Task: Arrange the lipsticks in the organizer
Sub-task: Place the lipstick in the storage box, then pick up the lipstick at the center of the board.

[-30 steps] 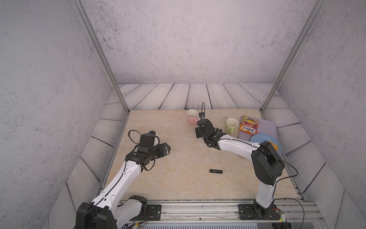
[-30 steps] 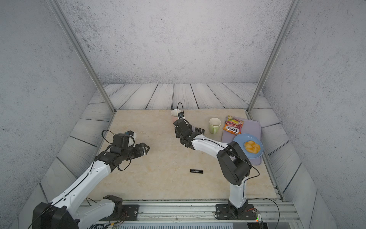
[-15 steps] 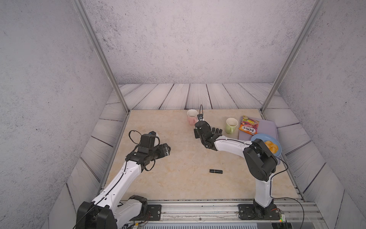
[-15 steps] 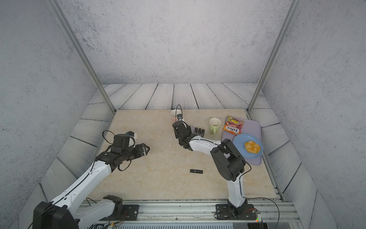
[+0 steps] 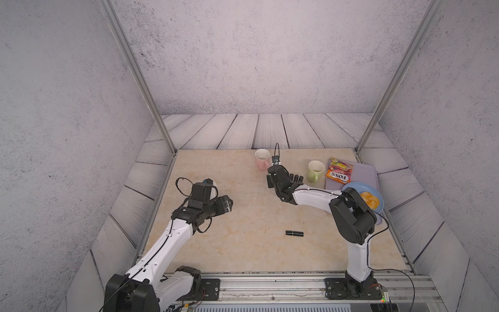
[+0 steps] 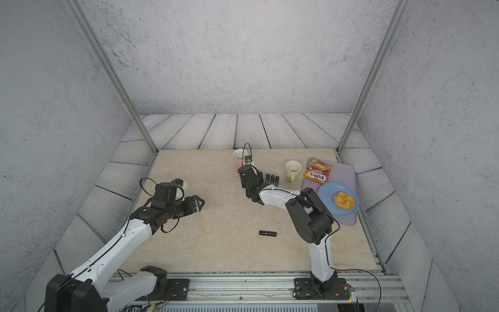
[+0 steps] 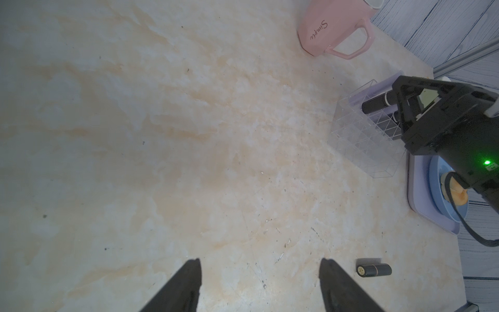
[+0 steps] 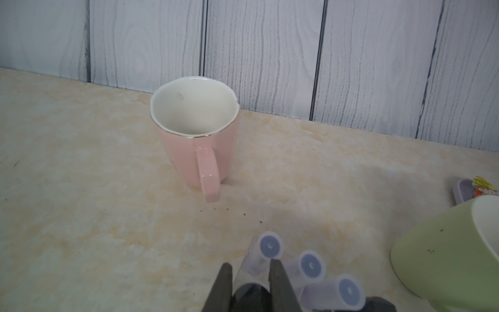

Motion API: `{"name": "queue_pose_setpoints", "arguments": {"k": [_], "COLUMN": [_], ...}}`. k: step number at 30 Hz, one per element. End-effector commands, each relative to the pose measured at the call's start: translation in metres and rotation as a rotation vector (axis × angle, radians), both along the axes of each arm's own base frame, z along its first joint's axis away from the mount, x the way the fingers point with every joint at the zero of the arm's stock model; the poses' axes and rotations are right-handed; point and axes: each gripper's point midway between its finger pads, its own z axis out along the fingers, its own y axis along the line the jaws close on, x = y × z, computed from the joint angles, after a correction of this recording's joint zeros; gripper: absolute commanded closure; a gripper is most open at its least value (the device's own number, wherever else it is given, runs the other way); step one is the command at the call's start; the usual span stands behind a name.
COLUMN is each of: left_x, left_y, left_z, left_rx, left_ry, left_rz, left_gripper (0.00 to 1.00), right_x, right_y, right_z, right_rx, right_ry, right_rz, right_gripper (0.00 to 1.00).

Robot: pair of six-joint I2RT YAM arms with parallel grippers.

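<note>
**mara_k:** What total are we all getting? We keep landing on eight.

**tobes:** Eight here too. Three pale lilac plastic lipsticks (image 8: 312,264) standing in the organizer (image 7: 359,140), that clear plastic box with a grid of little square cells. Then five glossy black ones with a thin gold band: three standing black lipsticks (image 6: 272,178) in a row in the cells, one loose black lipstick (image 5: 294,233) lying on its side on the beige marbled counter (image 5: 243,251), well apart from the rest, and one held black lipstick (image 7: 375,104).

**mara_k:** Held by which arm?

**tobes:** The right claw (image 8: 250,266). Its fingers are squeezed in on that tube right at the organizer; we can't tell if the tube's foot sits in a cell. The left claw (image 7: 260,263) hangs over the counter with its fingers spread wide.

**mara_k:** And where's the organizer?

**tobes:** Toward the back of the counter, between the pink ceramic mug (image 5: 259,162) and the light green mug (image 5: 314,173). So we count two mugs, plus one lilac serving tray (image 6: 343,173) on the right carrying one candy packet (image 6: 318,171) and one blue plate (image 6: 325,197) with one orange pastry (image 6: 343,200).
</note>
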Motion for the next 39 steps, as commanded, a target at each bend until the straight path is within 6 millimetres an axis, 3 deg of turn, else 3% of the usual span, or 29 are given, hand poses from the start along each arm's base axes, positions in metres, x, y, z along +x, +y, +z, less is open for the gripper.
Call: {"name": "queue_pose_setpoints", "arguments": {"k": [1, 9, 10, 12, 14, 17, 21, 25, 28, 33, 36, 39], "left_x": [-0.001, -0.001, -0.001, -0.001, -0.001, 0.0, -0.004, -0.009, -0.013, -0.017, -0.02, -0.023], "left_y": [-0.002, -0.003, -0.003, -0.003, -0.003, -0.005, -0.006, 0.001, 0.002, -0.01, -0.017, -0.021], "left_z": [-0.005, -0.005, -0.005, -0.006, -0.006, -0.004, 0.0, 0.002, 0.001, 0.006, 0.002, 0.0], "left_rx": [0.0, -0.006, -0.007, -0.005, -0.008, -0.012, -0.016, 0.014, 0.05, 0.015, -0.018, -0.037], "left_ry": [0.005, 0.008, 0.008, 0.01, 0.01, 0.007, 0.034, 0.063, 0.072, 0.06, 0.063, 0.065], "left_rz": [-0.015, -0.018, -0.019, -0.019, -0.02, -0.027, -0.034, 0.005, -0.005, -0.045, -0.065, -0.077], "left_gripper": [0.26, 0.26, 0.26, 0.26, 0.26, 0.26, 0.26, 0.26, 0.26, 0.27, 0.28, 0.28], "right_x": [-0.003, -0.003, -0.003, -0.004, -0.005, -0.007, -0.023, -0.073, -0.122, -0.206, -0.246, -0.266], "right_y": [-0.008, -0.005, -0.006, -0.006, -0.005, -0.011, -0.017, -0.027, -0.035, -0.068, -0.077, -0.09], "right_z": [-0.024, -0.03, -0.029, -0.015, 0.004, 0.034, 0.059, 0.051, 0.033, -0.01, -0.026, -0.039], "right_rx": [-0.017, -0.025, -0.023, -0.001, 0.015, 0.032, 0.086, 0.146, 0.165, 0.133, 0.128, 0.073], "right_ry": [0.037, 0.053, 0.056, 0.038, 0.022, 0.006, 0.054, 0.208, 0.347, 0.646, 0.784, 0.861], "right_rz": [-0.028, -0.02, -0.024, -0.023, -0.022, -0.042, -0.061, -0.053, -0.009, 0.03, 0.092, 0.1], "right_gripper": [1.0, 0.99, 0.91, 0.71, 0.62, 0.56, 0.54, 0.55, 0.55, 0.52, 0.42, 0.31]}}
